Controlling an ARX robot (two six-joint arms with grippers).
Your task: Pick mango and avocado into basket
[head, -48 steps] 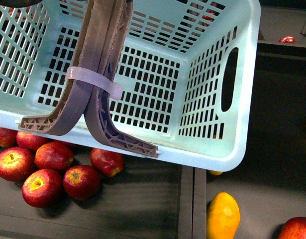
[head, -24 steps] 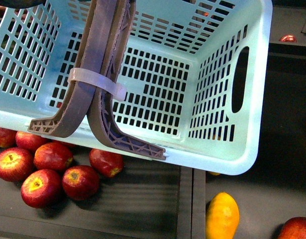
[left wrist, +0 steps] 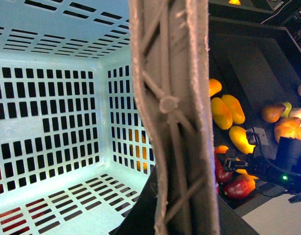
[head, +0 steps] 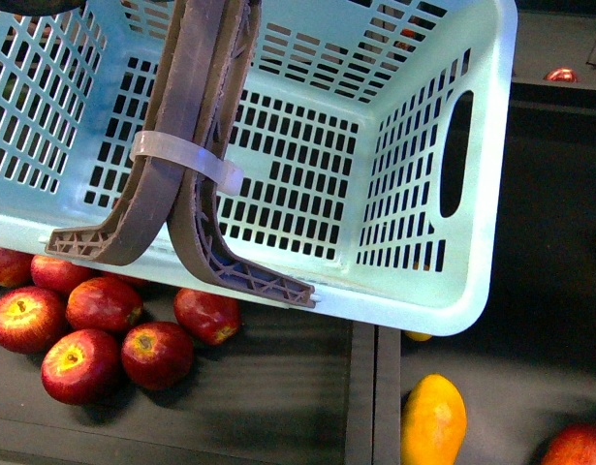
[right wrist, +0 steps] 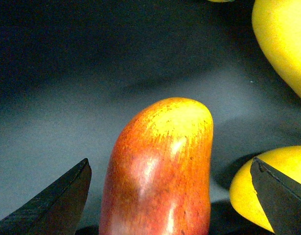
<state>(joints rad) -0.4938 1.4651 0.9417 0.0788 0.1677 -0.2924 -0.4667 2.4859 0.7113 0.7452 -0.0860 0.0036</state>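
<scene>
The aqua basket [head: 414, 281] hangs at the upper left of the front view and is empty inside. Its brown-grey handles [head: 186, 126] are tied with a white zip tie [head: 186, 160]. My left gripper [left wrist: 174, 220] is shut on the handle [left wrist: 172, 112], with the basket's slotted floor [left wrist: 47, 210] below. My right gripper [right wrist: 167, 196] is open, with one finger on each side of the red-and-yellow mango [right wrist: 160, 166], close to it but not touching. That mango also shows in the left wrist view [left wrist: 238, 187]. The avocado is out of view.
Several red apples [head: 104, 329] lie in a bin below the basket's near rim. A plain yellow mango [head: 433, 421] and a red fruit [head: 577, 446] lie at the lower right. Yellow mangoes [right wrist: 285, 44] crowd the red one. A bin divider [head: 375, 397] runs beside them.
The basket swung a little to the right and then back to the left. The apples and the yellow mango have not moved.
</scene>
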